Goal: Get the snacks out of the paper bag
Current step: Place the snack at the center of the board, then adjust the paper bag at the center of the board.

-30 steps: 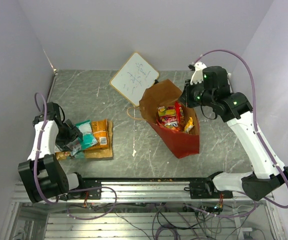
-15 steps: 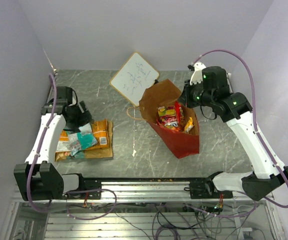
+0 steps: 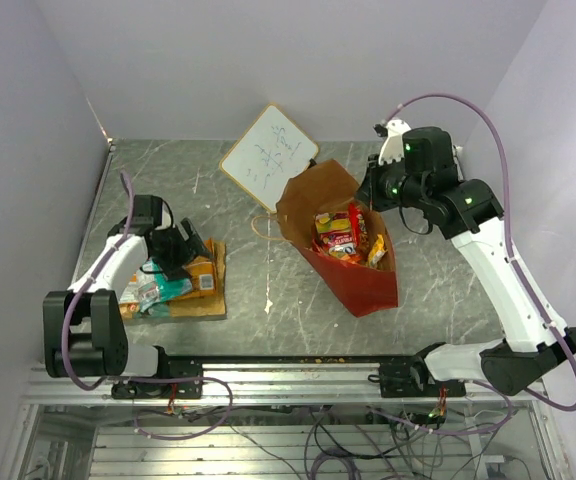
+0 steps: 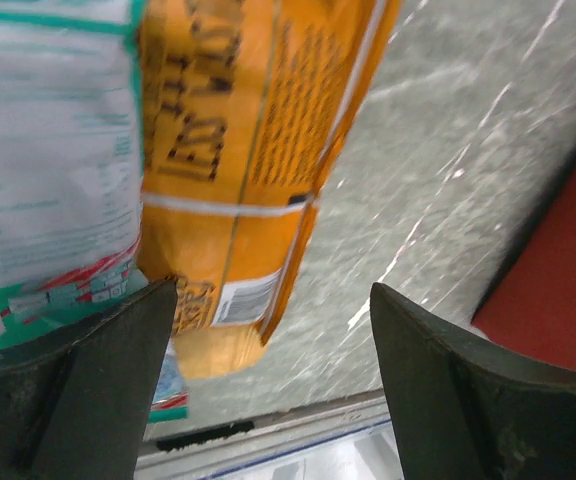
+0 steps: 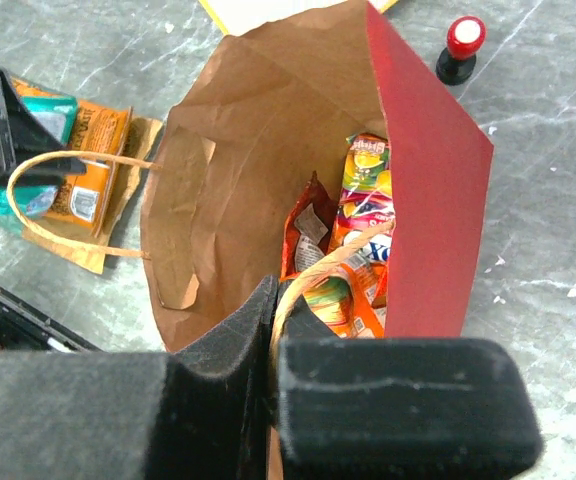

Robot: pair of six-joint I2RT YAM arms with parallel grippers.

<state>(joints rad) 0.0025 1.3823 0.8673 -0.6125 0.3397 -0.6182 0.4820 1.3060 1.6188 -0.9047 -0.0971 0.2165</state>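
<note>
On the desk (image 3: 168, 190), right end effector (image 5: 273, 330) clamps the paper bag (image 3: 363, 285) handle; open, empty left end effector (image 3: 190, 247) should next fetch snacks (image 3: 340, 235) inside

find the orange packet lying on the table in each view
top external: orange packet at left of centre, on the table.
left wrist: top centre, large and close.
right wrist: upper left, small.
shared landmark: the red paper bag.

Grey marbled table (image 3: 168, 190), pale lavender walls (image 3: 218, 60)
</note>
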